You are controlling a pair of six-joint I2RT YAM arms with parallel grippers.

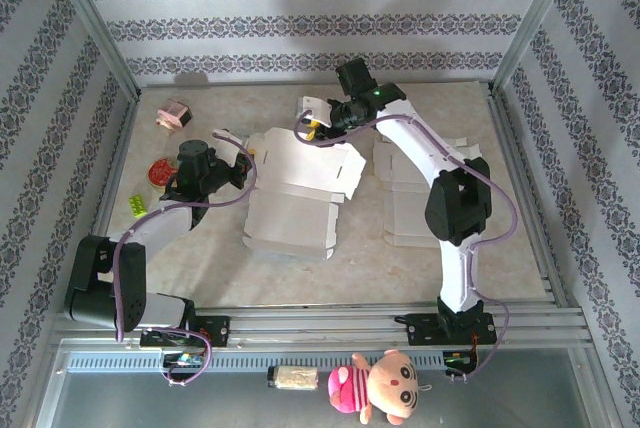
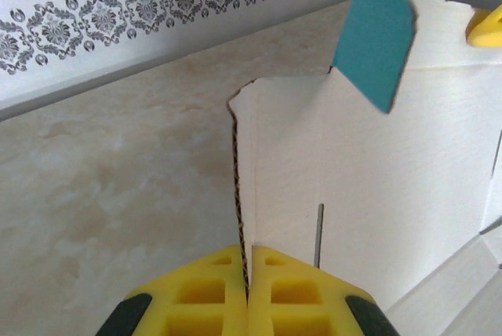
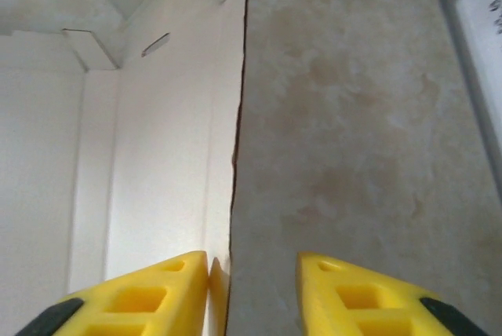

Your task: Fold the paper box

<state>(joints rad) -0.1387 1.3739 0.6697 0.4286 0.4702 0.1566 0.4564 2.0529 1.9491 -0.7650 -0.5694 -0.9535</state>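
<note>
the paper box [image 1: 295,186] is lying mostly unfolded in the middle of the counter [image 1: 500,248], its white panels spreading between the two arms. the left gripper [image 2: 247,265] is reaching in from the box's left side, and its yellow jaws are pressing together on the raw edge of a cardboard panel that is standing upright between them. the right gripper [image 3: 251,289] is hovering at the far side of the box [image 3: 157,155], its jaws standing spread, with a thin panel edge running between them and sitting just beside its left finger [image 3: 149,293]; whether that finger is touching the edge is hard to tell. a stack of other flat white boxes [image 1: 410,203] is resting to the right, near the right arm. a pink toy [image 1: 172,115], a red piece [image 1: 160,171] and a green block [image 1: 136,205] are sitting by the left wall.
</note>
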